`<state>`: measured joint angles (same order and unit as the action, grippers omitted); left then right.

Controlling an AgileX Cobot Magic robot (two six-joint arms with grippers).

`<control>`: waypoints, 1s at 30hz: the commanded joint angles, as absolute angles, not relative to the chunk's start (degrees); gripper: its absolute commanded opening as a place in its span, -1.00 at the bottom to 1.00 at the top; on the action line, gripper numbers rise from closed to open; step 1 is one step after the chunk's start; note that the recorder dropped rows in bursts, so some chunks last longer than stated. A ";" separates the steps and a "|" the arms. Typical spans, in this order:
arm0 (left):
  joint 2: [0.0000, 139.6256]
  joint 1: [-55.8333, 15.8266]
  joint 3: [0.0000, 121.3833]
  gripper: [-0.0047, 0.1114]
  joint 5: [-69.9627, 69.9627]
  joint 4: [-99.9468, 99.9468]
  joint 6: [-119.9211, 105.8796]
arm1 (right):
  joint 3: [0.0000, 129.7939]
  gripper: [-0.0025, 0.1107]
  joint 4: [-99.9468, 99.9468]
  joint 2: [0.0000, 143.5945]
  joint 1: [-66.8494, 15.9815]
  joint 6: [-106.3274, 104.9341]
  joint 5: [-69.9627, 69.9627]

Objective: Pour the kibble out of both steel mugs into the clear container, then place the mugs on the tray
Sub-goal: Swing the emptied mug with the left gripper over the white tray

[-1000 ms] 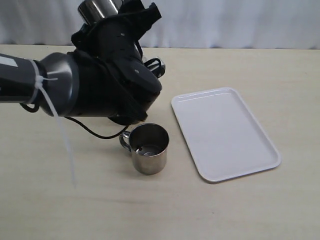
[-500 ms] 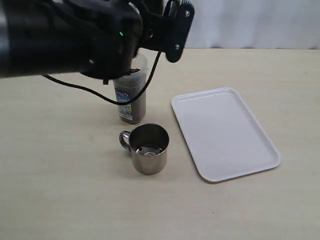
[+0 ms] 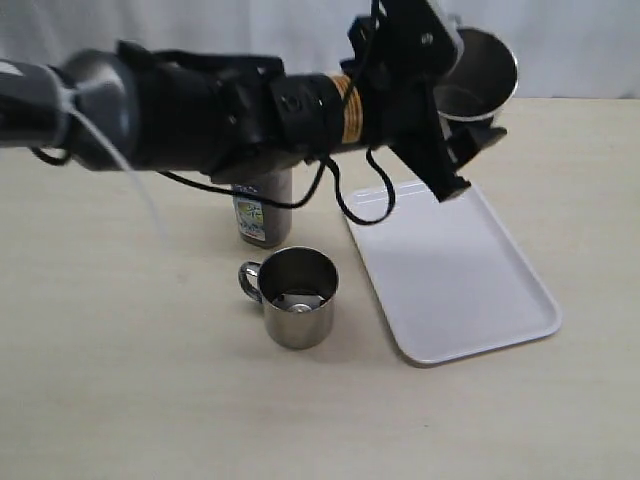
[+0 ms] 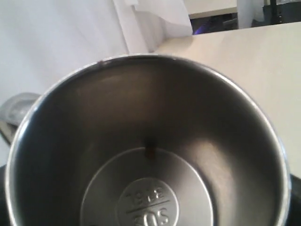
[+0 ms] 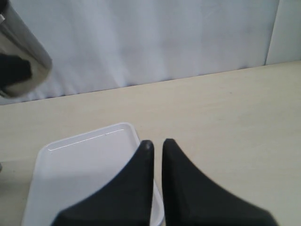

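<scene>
In the exterior view, we see the left arm stretching from the left edge across to the upper right of the frame. Its left claw [image 3: 462, 112] grips the raised steel mug [image 3: 487, 70], holding it in the air, tilted, above the far end of the white tray [image 3: 450, 280]. In the left wrist view this mug [image 4: 146, 141] fills the frame, and we see a bare steel inside with a stamped base and one tiny dark speck.

The standing steel mug [image 3: 300, 297] sits upright on the pale surface [image 3: 150, 400] at lower centre, with its handle pointing left, just left of the tray. Behind it, partly hidden by the arm, stands the clear container [image 3: 262, 210] with its blue-and-white label. Brownish kibble [image 3: 279, 203] shows through its wall.

In the right wrist view, the right claw [image 5: 156, 143] is closed on nothing, its two black fingers almost touching. It is held level, away from the tray [image 5: 84, 169].
</scene>
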<state>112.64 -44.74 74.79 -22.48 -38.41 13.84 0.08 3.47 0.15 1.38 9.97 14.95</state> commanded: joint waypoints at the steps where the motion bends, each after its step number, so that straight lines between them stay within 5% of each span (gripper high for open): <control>1: 121.96 -44.63 78.39 -0.92 -27.83 -34.60 18.28 | 0.00 -0.87 3.43 0.00 1.20 9.82 14.81; 14: 138.09 -47.61 99.48 -0.92 -15.26 -24.06 18.26 | 0.00 -0.87 3.43 0.00 1.20 9.82 14.81; 30: 146.23 -45.91 103.09 -0.86 -17.49 -24.27 18.17 | 0.00 -0.87 3.43 0.00 1.20 9.82 14.81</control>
<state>146.35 -46.03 102.63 -15.97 -24.80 17.90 0.08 3.47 0.15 1.38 9.97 14.95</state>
